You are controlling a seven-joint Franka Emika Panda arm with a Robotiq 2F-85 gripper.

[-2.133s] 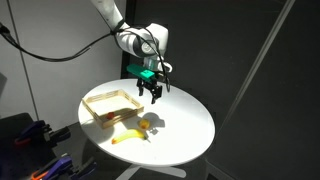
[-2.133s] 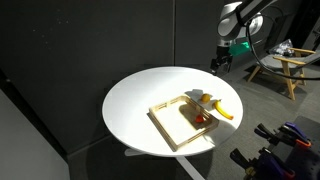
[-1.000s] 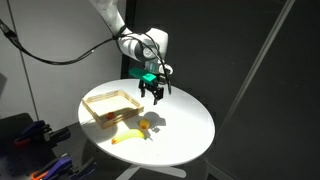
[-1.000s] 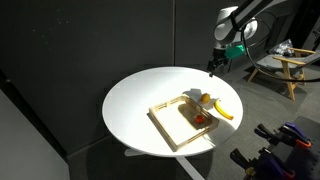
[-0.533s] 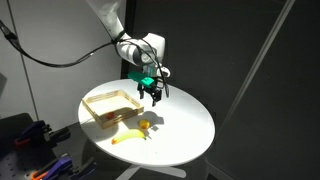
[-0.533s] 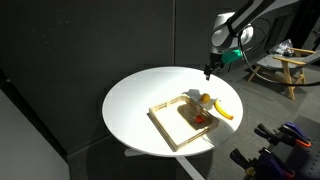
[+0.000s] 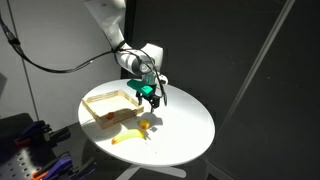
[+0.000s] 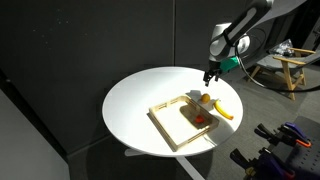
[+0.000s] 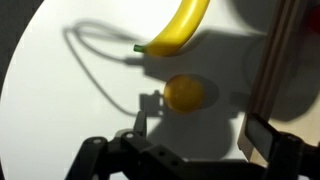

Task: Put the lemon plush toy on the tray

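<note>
The lemon plush toy (image 9: 184, 93) is a small round yellow-orange lump lying on the white table, just beside the tray, seen in both exterior views (image 7: 145, 125) (image 8: 205, 98). The light-wood tray (image 7: 96, 99) (image 8: 163, 128) lies flat next to it; only its edge (image 9: 284, 60) shows in the wrist view. My gripper (image 7: 152, 97) (image 8: 208, 76) (image 9: 203, 128) is open and empty, hovering above the table, with the lemon just ahead of its fingertips in the wrist view.
A curved yellow banana toy (image 9: 180, 27) (image 7: 128, 137) (image 8: 223, 110) lies on the table next to the lemon. A small red object (image 8: 200, 118) sits inside the tray. The round white table (image 7: 185, 125) ends close to the toys.
My gripper has come lower and moved closer to the lemon and the tray. It stays open. The toys and tray have not moved.
</note>
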